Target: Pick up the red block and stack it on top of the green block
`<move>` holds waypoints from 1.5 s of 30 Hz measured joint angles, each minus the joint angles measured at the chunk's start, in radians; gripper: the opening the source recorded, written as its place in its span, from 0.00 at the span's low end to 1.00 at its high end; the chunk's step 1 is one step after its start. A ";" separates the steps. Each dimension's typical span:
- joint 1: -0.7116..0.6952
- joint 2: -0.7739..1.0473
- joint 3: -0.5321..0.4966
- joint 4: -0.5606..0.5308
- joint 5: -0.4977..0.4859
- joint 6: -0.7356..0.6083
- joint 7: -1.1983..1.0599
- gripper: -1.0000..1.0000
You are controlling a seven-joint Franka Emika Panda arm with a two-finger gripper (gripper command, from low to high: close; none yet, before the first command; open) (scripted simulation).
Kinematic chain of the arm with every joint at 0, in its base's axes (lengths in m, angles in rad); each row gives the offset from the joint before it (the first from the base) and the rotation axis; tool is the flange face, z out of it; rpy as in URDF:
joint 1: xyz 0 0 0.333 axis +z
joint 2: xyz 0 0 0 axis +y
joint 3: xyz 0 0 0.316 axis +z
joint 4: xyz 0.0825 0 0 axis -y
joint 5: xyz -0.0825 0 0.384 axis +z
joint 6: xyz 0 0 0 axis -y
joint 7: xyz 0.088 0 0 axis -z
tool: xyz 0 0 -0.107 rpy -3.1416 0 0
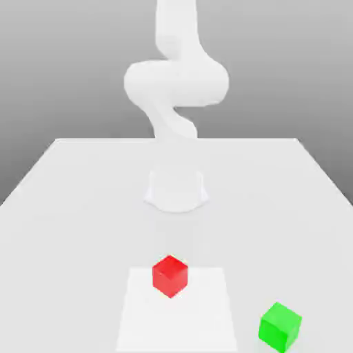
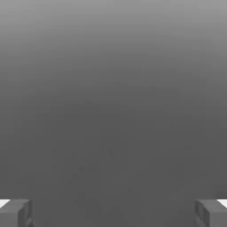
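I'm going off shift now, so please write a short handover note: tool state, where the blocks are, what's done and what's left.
Tool: open, holding nothing, fingertips spread wide apart.
Small bright red matte cube: on the white table, inside the paler square patch, in front of the arm's base.
Small bright green matte cube: on the table, toward the exterior view's right of the red cube, apart from it.
Done: nothing yet.
Left: grasp the red cube, lift it, place it on the green one.
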 joint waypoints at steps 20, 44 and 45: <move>0.182 0.724 -0.207 -0.497 -0.003 0.511 -0.788 0.50; 0.106 0.727 -0.136 -0.502 -0.005 0.511 -0.793 0.00; 0.102 0.704 -0.136 -0.507 -0.019 0.491 -0.783 0.00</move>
